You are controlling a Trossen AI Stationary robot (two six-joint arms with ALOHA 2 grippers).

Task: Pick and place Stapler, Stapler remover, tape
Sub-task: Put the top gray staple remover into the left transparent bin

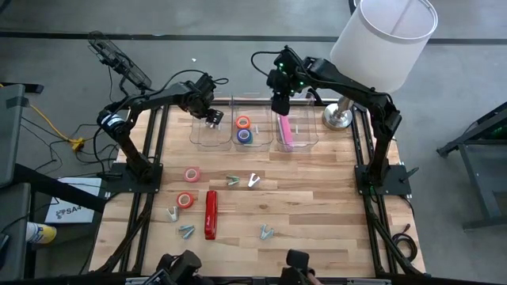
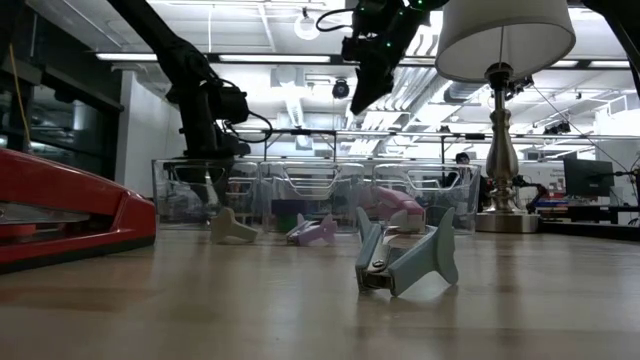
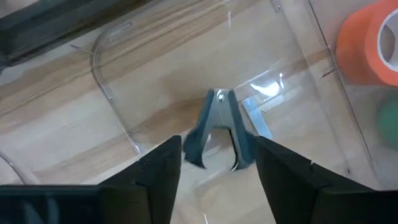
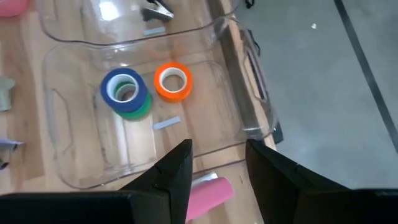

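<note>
1. Left gripper hangs over the left clear bin, fingers parted; a blue-grey staple remover lies between and beyond them on the bin floor.
2. Right gripper hovers above the right bin, which holds a pink stapler; its fingers stand apart, empty.
3. Middle bin holds orange tape and blue tape.
4. Red stapler, two more tape rolls and loose removers lie on the table.

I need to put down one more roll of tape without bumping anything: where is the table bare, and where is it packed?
Bare wood lies at the near right, between the grey-blue staple remover and the table's right edge, and below the white-shaded lamp. It is crowded around the red stapler, the pink tape roll and the orange tape roll.
</note>
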